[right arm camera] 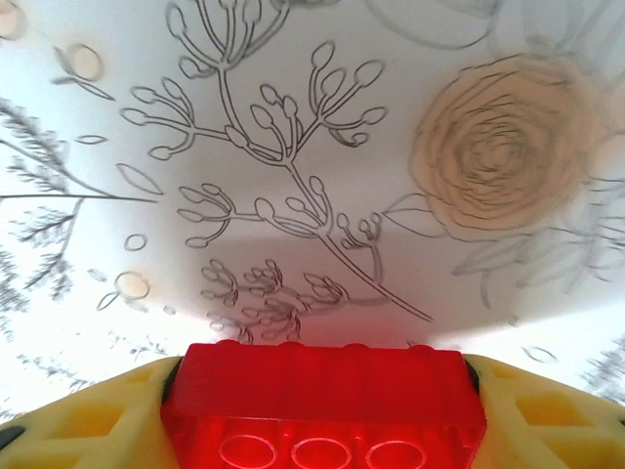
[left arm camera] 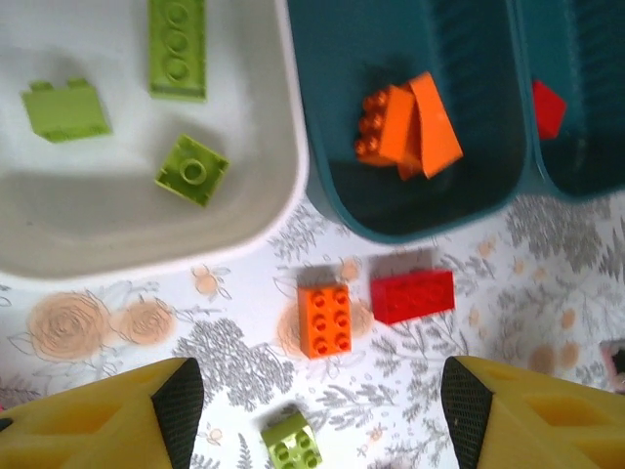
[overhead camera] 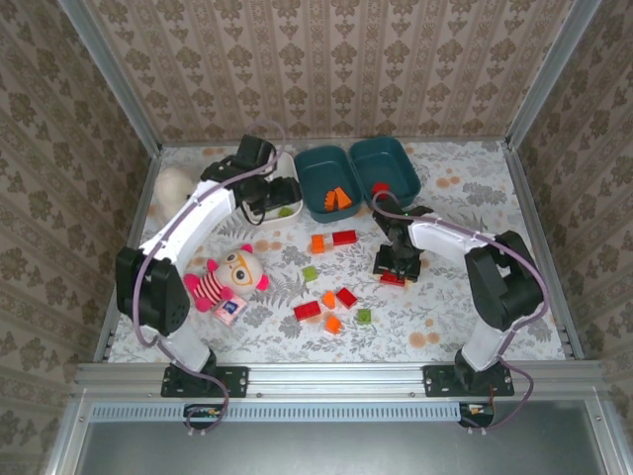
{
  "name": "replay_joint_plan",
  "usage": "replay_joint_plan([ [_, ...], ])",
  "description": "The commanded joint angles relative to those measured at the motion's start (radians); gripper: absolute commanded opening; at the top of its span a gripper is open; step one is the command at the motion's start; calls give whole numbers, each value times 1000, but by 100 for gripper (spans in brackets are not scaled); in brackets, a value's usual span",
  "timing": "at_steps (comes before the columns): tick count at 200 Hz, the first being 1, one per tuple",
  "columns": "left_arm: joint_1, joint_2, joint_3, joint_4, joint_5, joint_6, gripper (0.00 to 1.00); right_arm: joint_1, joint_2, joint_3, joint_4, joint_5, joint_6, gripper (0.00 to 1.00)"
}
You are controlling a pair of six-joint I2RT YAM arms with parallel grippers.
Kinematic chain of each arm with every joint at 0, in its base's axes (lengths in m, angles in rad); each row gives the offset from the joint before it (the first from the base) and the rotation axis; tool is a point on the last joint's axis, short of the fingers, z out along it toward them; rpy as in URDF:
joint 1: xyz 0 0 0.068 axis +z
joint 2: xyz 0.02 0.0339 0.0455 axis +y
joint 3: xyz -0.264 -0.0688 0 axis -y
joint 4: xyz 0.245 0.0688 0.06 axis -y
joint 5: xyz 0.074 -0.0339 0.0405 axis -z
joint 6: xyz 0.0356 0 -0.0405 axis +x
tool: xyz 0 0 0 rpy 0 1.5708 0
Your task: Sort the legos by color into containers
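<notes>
Pickup of a red piece is the step in hand. The right gripper [right arm camera: 322,415] is pinched on a red brick [right arm camera: 322,391], and its yellow fingers [right arm camera: 78,430] meet the brick on both flanks. Whether the brick is clear of the table [right arm camera: 293,147] I cannot tell. The next move, as I judge it, calls for a straight lift and a carry away from the bases to the teal tray [overhead camera: 401,158] directly beyond this gripper. One red lego [overhead camera: 380,187] lies there. The release should be low enough that the brick does not bounce out.

The left gripper [left arm camera: 319,401] is spread wide and empty. It hangs just short of the white tray [left arm camera: 244,98], which sits ahead of its fingers and holds three green bricks [left arm camera: 192,169]. Ahead and to its right, the other teal tray [left arm camera: 459,49] holds stacked orange bricks [left arm camera: 405,127]. Between its fingers lie a loose orange brick [left arm camera: 325,319] and a loose red one [left arm camera: 412,295], with a small green one [left arm camera: 291,440] nearest.
</notes>
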Motion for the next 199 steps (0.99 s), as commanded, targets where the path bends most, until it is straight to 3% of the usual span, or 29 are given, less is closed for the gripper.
replay_joint_plan([
  [1, -71, -88, -92, 52, -12, 22, 69, -19, -108, 126, -75, 76, 21, 55],
  [34, -165, -168, -270, 125, -22, 9, 68, -93, -53, 378, -66, 97, 37, 52],
  [80, -247, -201, -347, 171, -50, 13, 68, -174, 235, 742, 38, 132, 105, 51],
  [143, -268, -268, -371, 141, -98, -2, 67, -226, 622, 1122, 32, 164, 59, 51],
  [199, -268, -323, -383, 91, -131, -2, 67, -234, 813, 1284, -103, 147, 53, 53],
])
